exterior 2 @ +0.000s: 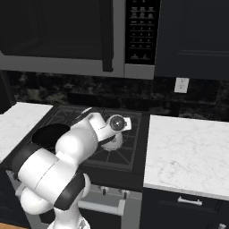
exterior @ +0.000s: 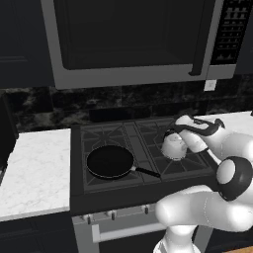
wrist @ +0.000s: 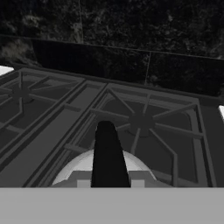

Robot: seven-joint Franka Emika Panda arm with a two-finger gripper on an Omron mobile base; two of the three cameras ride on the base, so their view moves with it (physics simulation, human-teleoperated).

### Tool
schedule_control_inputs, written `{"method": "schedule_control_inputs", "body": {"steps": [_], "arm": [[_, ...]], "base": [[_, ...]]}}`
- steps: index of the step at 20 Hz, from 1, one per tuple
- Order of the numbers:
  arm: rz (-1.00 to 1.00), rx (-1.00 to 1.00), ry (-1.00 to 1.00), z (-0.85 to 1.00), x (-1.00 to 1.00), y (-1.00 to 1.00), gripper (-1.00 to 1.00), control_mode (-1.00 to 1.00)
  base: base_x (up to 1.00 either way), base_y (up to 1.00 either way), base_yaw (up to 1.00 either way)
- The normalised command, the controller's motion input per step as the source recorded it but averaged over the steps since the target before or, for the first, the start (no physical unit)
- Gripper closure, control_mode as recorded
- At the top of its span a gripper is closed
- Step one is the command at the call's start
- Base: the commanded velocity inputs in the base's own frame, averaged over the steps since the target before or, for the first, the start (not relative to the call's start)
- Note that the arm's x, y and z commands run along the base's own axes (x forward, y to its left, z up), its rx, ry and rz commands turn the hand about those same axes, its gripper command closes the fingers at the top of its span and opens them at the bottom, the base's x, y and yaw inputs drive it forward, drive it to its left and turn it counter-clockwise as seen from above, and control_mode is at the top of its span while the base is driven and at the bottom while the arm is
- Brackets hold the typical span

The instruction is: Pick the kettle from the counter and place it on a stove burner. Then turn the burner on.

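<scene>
The pale silvery kettle is over the right-hand grates of the dark cooktop, at the front-right stove burner. Whether it rests on the grate I cannot tell. My gripper comes down from above and is shut on its dark arched handle. From the right base view the kettle is partly hidden under my gripper and wrist. In the hand view the kettle's dome and dark handle sit between my fingertips, with the back-right burner beyond. The white marble counter lies to the stove's right.
A black frying pan sits on the front-left burner, handle pointing right toward the kettle. Stove knobs line the front panel below. A microwave hangs above the cooktop. More counter lies left of the stove.
</scene>
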Motion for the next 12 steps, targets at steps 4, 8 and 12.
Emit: {"method": "schedule_control_inputs", "body": {"steps": [4, 8, 12], "arm": [[0.0, 0.0, 0.0, -0.24, 0.22, 0.0, 1.0, -1.0], [0.0, 0.0, 0.0, -0.14, -0.02, -0.04, 1.0, -1.0], [0.0, 0.0, 0.0, -0.04, -0.37, -0.23, 1.0, -1.0]], "base": [[0.0, 0.0, 0.0], [0.0, 0.0, 0.0], [0.0, 0.0, 0.0]]}}
